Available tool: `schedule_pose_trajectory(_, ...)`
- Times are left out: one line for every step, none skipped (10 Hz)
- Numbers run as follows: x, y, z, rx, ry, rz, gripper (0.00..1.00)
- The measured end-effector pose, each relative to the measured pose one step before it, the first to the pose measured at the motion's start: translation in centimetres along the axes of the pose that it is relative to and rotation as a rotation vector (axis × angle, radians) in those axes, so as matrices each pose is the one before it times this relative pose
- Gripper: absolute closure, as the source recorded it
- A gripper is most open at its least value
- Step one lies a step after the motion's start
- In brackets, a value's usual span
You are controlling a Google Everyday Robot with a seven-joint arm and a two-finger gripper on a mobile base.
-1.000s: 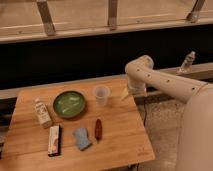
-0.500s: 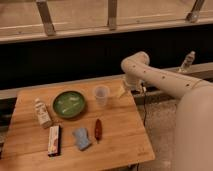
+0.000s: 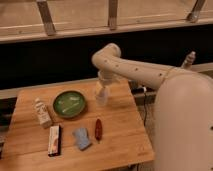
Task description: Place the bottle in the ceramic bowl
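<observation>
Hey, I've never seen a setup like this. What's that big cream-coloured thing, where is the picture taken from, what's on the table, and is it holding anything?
The cream shape is a robot: a rolling base with one arm. There is a single camera, looking down at the wooden table past the robot's body. The arm bends down to its gripper, which hangs open near the table's far edge, right at a translucent plastic cup. It holds nothing. On the table are a green ceramic bowl, a small cream bottle at its left in the picture, and nearer the camera a red-and-white flat pack, a blue-grey item and a dark red oblong thing. The bottle is not yet in the bowl.
</observation>
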Motion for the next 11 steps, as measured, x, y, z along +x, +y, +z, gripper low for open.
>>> schedule_pose_trajectory(-1.173, 3.057, -1.209, -0.00345, -0.0163, -0.06071, 0.2)
schedule_pose_trajectory(0.071, -0.013, 0.026, 0.00402, 0.0025, -0.0019, 0.2)
schedule_pose_trajectory(0.427, -0.547, -0.012, 0.00621, 0.00761, 0.00794, 0.2)
schedule_pose_trajectory(-0.025, 0.12, 0.048, -0.0039, -0.00071, 0.00079, 0.2)
schedule_pose_trajectory(-0.195, 0.217, -0.012, -0.00063, -0.00261, -0.00369, 0.2)
schedule_pose_trajectory(-0.041, -0.058, -0.055, 0.0008, -0.00229, 0.00073, 0.2)
schedule_pose_trajectory(0.164, -0.214, 0.02, 0.00099, 0.00157, 0.00378, 0.2)
schedule_pose_trajectory(-0.061, 0.106, 0.033, -0.00205, -0.00049, -0.00085, 0.2)
schedule_pose_trajectory(-0.132, 0.156, 0.092, -0.00771, -0.0057, -0.00136, 0.2)
schedule_pose_trajectory(-0.154, -0.073, -0.249, -0.00006, -0.01203, -0.01067, 0.2)
schedule_pose_trajectory(-0.923, 0.496, -0.74, 0.00205, -0.02164, -0.03346, 0.2)
